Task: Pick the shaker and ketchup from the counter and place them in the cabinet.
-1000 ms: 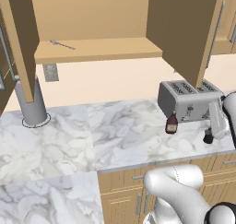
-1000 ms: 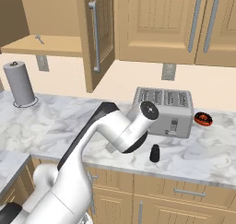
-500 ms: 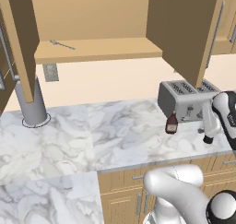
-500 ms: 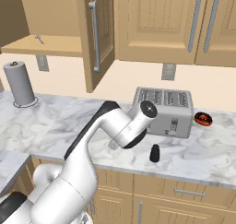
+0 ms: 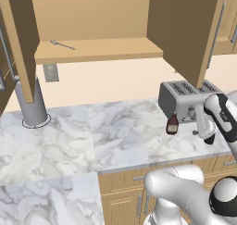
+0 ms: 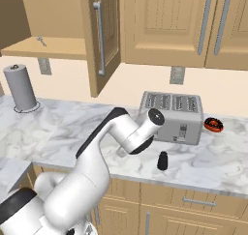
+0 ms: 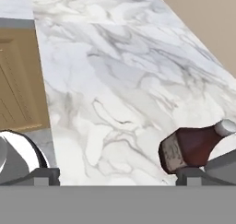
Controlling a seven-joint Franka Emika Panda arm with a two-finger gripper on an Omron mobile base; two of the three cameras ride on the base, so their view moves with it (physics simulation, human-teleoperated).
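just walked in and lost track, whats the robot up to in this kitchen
The white arm is working low over the marble counter in front of the toaster. Neither task item is picked up yet: the ketchup stands by the toaster's front corner, and the shaker stands on the counter before the toaster. In the hand view the ketchup lies close ahead. The cabinet is open, its shelf holding only a small utensil.

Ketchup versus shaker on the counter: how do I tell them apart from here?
The ketchup is a reddish-brown bottle with a narrow neck; the shaker is black and squat with a rounded top. The ketchup stands right at the toaster front; the shaker stands farther out, nearer the counter edge. Both are upright on the marble, neither yet in the cabinet.
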